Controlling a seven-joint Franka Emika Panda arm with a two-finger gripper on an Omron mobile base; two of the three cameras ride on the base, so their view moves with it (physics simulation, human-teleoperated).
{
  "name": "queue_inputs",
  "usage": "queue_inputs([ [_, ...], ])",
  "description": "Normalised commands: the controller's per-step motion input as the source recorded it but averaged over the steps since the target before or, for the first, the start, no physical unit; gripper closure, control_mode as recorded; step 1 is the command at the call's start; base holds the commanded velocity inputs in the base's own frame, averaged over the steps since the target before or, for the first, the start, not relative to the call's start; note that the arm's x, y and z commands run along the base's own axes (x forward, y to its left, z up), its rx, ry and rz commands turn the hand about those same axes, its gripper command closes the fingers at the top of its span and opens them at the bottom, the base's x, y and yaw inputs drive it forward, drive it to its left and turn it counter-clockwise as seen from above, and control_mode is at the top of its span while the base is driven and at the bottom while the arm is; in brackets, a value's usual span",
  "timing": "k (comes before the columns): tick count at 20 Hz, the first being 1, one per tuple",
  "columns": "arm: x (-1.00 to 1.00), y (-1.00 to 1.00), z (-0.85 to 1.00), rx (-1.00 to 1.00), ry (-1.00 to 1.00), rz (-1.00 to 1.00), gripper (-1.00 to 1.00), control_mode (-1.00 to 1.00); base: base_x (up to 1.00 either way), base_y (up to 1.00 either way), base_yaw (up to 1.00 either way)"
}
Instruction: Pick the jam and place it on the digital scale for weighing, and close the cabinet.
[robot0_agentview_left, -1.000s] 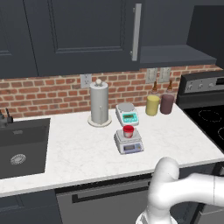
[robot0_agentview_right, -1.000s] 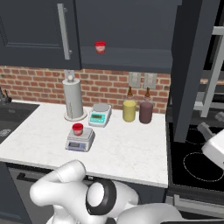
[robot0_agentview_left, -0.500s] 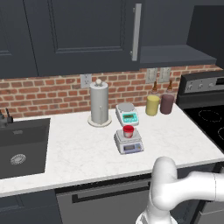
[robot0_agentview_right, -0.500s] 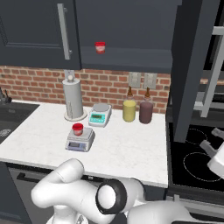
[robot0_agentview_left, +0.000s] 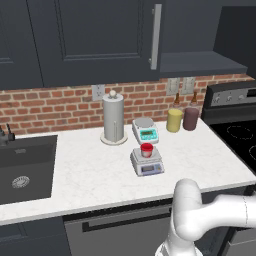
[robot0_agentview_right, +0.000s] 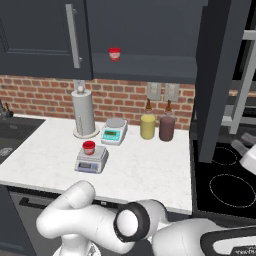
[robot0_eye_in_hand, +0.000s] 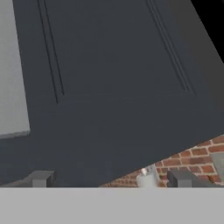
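Hand view: tool (robot0_eye_in_hand: 109, 177) fingers are spread apart, nothing held, facing the dark charcoal recessed-panel cabinet door (robot0_eye_in_hand: 113, 87). Small red jam jar (robot0_agentview_left: 146, 149) is already set on the flat grey digital scale (robot0_agentview_left: 147, 162). Door should be pushed flat near its free edge.

Base views flanking; hand view door-close.

Dark charcoal-blue cabinet door (robot0_eye_in_hand: 113, 87) with a recessed panel takes up most of the frame, tilted. A pale grey strip (robot0_eye_in_hand: 12, 70) runs beside the door on its left, possibly a bar handle, too close to tell. Below the door's lower edge sits red brick wall (robot0_eye_in_hand: 192, 157), with two dark fingertips (robot0_eye_in_hand: 40, 178) standing wide apart.
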Motion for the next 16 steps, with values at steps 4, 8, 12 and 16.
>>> queue_inputs([
  [4, 0.53, 0.02, 0.0, 0.0, 0.09, 0.0, -1.0, -1.0, 0.0, 0.0, 0.0],
  [8, 0.55, 0.49, 0.0, 0.0, 0.04, 0.0, -1.0, -1.0, 0.0, 0.0, 0.0],
  [12, 0.56, 0.99, -0.06, 0.0, 0.01, -0.03, -1.0, -1.0, 0.0, 0.0, 0.0],
  [16, 0.61, 1.0, -0.11, 0.0, 0.0, -0.03, -1.0, -1.0, 0.0, 0.0, 0.0],
])
